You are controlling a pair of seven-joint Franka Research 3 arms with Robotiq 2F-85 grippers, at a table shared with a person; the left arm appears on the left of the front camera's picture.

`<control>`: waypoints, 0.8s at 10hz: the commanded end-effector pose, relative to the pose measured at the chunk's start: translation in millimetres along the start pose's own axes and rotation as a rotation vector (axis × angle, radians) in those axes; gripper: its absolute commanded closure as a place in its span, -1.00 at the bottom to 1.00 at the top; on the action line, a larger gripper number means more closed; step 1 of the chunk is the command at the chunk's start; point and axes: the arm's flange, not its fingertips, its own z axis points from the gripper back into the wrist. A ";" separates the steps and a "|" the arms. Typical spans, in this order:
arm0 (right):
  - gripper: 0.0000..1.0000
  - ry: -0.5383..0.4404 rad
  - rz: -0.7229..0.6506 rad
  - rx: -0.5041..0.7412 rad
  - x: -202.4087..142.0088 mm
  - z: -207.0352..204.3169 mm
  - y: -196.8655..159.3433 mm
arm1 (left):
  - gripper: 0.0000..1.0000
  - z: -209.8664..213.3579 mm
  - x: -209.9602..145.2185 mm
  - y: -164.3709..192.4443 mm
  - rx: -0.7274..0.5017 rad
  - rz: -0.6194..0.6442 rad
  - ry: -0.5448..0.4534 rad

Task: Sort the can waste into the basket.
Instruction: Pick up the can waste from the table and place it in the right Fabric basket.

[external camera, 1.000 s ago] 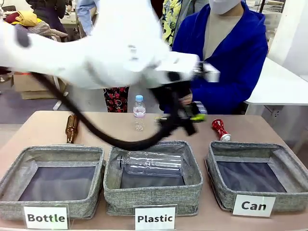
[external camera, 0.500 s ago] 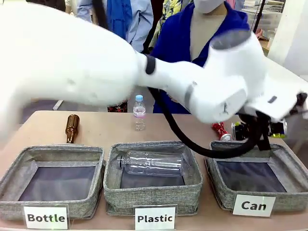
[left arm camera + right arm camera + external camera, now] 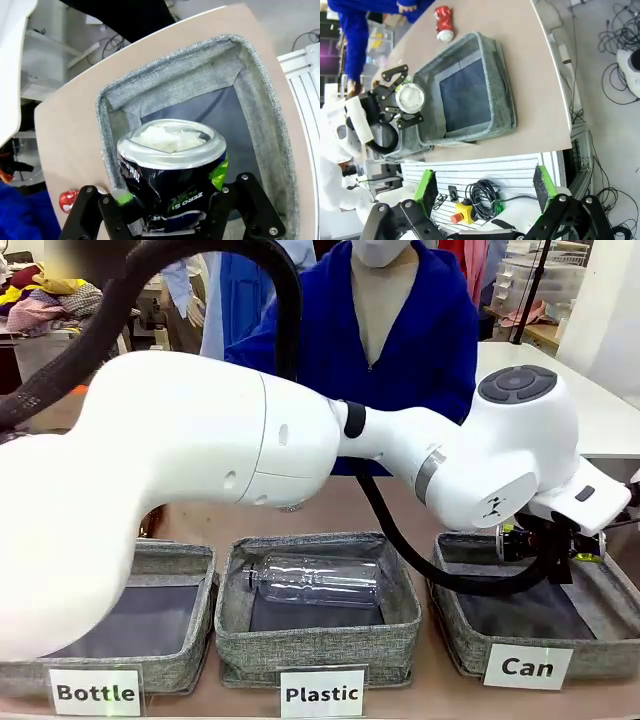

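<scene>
On my left wrist feed the left gripper (image 3: 170,202) is clamped on the black can (image 3: 172,165), whose print reads "ZERO S…" upside down. It hangs over the grey basket (image 3: 260,105) that carries the "Can" label (image 3: 527,667) (its neighbours carry a "Plastic" label (image 3: 321,695) and a "Bottle" label (image 3: 95,692)). The red can (image 3: 443,22) lies on the table (image 3: 520,60) just beyond that basket, the right gripper (image 3: 485,189) hangs spread wide with nothing in it past the table's edge, and my left arm (image 3: 250,440) blocks most of the tabletop from the front, though a clear plastic bottle (image 3: 315,580) shows lying in the middle basket (image 3: 318,645).
</scene>
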 end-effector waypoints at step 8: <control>-1.00 -0.015 -0.026 -0.006 4.1 0.0 1.6 | -1.00 37.7 -9.9 4.9 0.005 0.040 0.012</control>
